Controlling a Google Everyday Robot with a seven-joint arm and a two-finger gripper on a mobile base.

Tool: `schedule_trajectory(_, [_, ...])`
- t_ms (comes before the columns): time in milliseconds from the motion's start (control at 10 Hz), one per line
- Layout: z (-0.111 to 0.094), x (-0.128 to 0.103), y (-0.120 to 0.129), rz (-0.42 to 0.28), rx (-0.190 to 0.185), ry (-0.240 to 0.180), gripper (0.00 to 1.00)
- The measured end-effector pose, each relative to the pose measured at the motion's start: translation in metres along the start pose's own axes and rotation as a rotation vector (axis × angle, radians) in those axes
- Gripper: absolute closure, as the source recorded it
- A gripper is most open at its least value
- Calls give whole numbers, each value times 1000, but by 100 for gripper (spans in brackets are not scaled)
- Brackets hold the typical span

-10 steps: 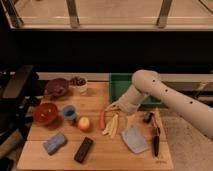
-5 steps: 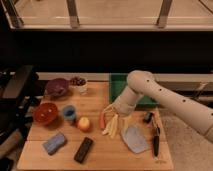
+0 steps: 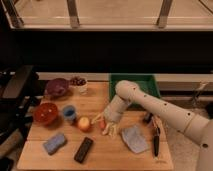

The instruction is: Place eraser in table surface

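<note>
The eraser (image 3: 83, 149) lies flat near the counter's (image 3: 107, 156) front edge, with bare wood around it. Behind-right of it hovers the gripper (image 3: 106, 126), jaws spread, empty.

Flat black rectangular eraser (image 3: 83, 149) is lying tilted on the light-brown wooden plank tabletop (image 3: 107, 154), near the front edge; gripper (image 3: 102, 121) is hovering mid-table, apart from it.

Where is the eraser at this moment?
In the camera view the eraser lies on the table surface near its front edge, right of the blue sponge, below the round fruit. The gripper is apart from it, up and rightward.
</note>
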State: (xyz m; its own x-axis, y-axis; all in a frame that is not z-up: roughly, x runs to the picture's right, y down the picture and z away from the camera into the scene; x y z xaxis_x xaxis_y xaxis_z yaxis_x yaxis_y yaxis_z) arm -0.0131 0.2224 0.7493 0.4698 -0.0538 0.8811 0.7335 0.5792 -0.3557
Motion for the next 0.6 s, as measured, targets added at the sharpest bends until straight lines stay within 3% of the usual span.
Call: schedule_trajectory(600, [55, -16, -4, -46, -59, -101, 20])
